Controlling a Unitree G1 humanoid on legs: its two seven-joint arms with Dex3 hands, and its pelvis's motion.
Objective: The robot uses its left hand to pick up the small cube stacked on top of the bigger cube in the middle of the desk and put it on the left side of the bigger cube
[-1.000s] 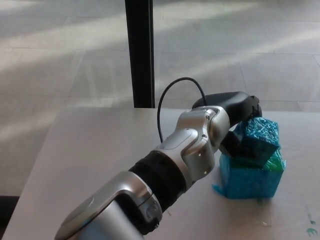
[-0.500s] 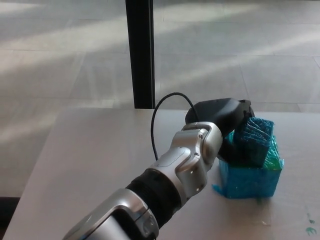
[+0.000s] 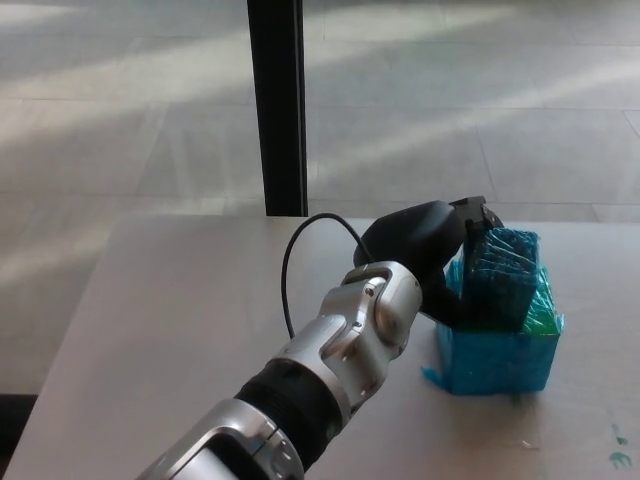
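Note:
The small teal cube (image 3: 503, 275) is tilted up on edge atop the bigger blue-green cube (image 3: 497, 355) at the right of the desk. My left hand (image 3: 432, 245) is shut on the small cube, gripping its left side with black fingers (image 3: 478, 212) over the top edge. The silver and black left forearm (image 3: 340, 360) runs diagonally from the bottom left up to the cubes. My right hand does not show.
The pale desk (image 3: 190, 310) stretches left of the cubes. A black cable (image 3: 295, 260) loops from the wrist. A black pillar (image 3: 276, 105) stands behind the desk's far edge. Small green marks (image 3: 618, 458) lie at the right front corner.
My left hand has drawn slightly left and rotated, and the small cube has tipped further upright on the bigger cube. The forearm has swung left with it.

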